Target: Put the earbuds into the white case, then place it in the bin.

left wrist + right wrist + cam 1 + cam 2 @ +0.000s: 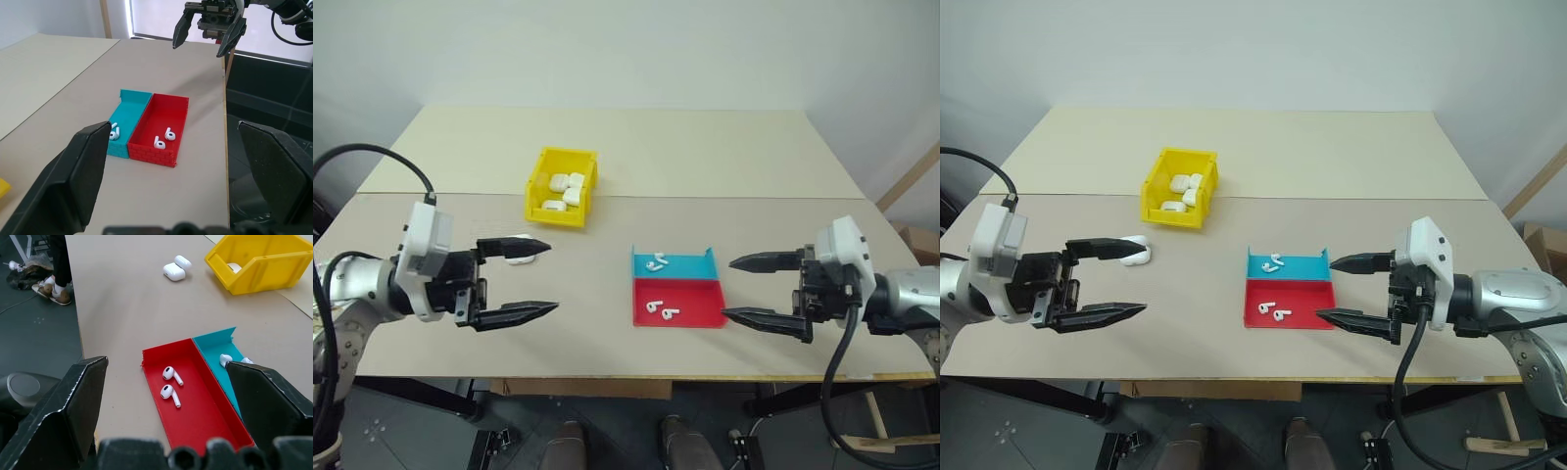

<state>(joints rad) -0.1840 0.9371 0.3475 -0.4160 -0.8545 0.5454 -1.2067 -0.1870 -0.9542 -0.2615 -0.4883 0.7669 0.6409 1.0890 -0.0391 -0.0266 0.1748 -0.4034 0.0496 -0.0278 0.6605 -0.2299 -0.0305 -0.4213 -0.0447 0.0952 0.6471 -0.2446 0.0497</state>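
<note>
Robot test bench in a plain lab or workshop room.

A wide beige board table (724, 157) stands against bare white walls (626, 49), with a loose length of pale wooden timber (908, 176) propped at one side, black cables (847, 392) trailing to a dark grey floor (39, 318), and a person's sandalled feet (54, 289) beside it.

The beige table (754, 166) carries a yellow bin (562, 186), an open white case (175, 268), and a red-and-blue tray (676, 287).
</note>
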